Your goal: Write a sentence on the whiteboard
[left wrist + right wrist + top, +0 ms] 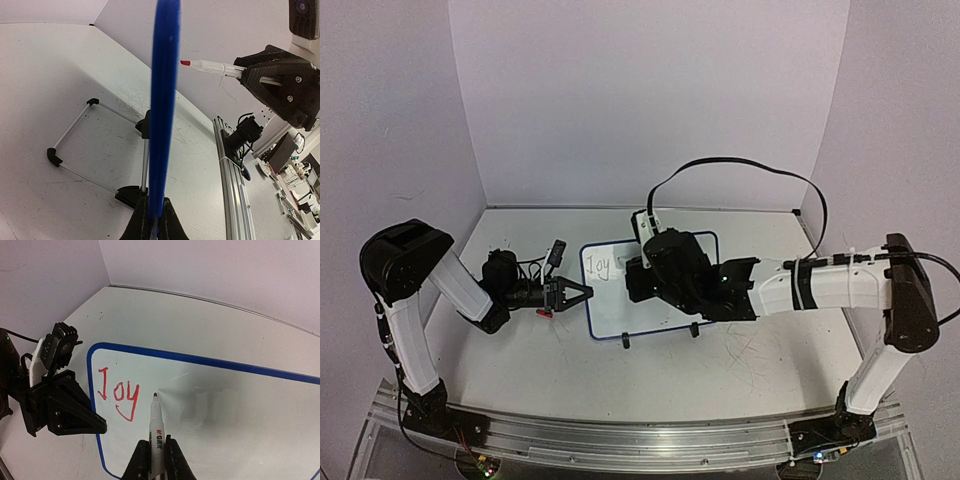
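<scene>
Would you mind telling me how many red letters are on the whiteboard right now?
3: J, o and y in a row near the whiteboard left rim, just left of the marker tip. The board's right end is out of frame.

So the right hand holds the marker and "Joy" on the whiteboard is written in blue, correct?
No, "Joy" is written in red, as the right wrist view shows; only the rim of the whiteboard is blue. The right hand does hold the marker.
</scene>
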`<action>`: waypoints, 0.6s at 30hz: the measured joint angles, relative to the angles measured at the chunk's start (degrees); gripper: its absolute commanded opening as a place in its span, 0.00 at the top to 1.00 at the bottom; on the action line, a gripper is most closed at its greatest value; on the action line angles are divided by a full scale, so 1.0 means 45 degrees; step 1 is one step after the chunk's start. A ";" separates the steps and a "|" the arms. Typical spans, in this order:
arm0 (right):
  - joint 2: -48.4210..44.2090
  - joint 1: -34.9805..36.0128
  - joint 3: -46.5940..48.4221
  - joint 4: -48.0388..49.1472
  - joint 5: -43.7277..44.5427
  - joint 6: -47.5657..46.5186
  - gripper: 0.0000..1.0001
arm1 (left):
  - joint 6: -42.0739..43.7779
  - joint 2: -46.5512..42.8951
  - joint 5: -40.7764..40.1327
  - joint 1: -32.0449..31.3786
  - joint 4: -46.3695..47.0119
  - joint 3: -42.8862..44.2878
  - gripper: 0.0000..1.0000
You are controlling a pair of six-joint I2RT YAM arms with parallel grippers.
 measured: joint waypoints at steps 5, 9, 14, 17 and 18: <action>0.0142 -0.0004 0.0114 0.0104 0.0000 -0.0051 1.00 | 0.0004 -0.0005 0.0032 0.0001 0.0000 0.0000 1.00; 0.0181 -0.0005 0.0130 0.0192 0.0000 -0.0097 1.00 | 0.0004 -0.0005 0.0040 0.0005 0.0000 -0.0005 1.00; 0.0345 -0.0029 0.0196 0.0339 0.0027 -0.0101 1.00 | 0.0009 -0.0005 0.0043 0.0005 0.0000 -0.0007 1.00; 0.0388 -0.0032 0.0196 0.0363 0.0129 -0.0097 1.00 | 0.0012 -0.0005 0.0043 0.0005 0.0009 -0.0024 1.00; 0.0398 -0.0046 0.0196 0.0369 0.0188 -0.0094 1.00 | 0.0014 -0.0007 0.0043 0.0005 0.0017 -0.0034 1.00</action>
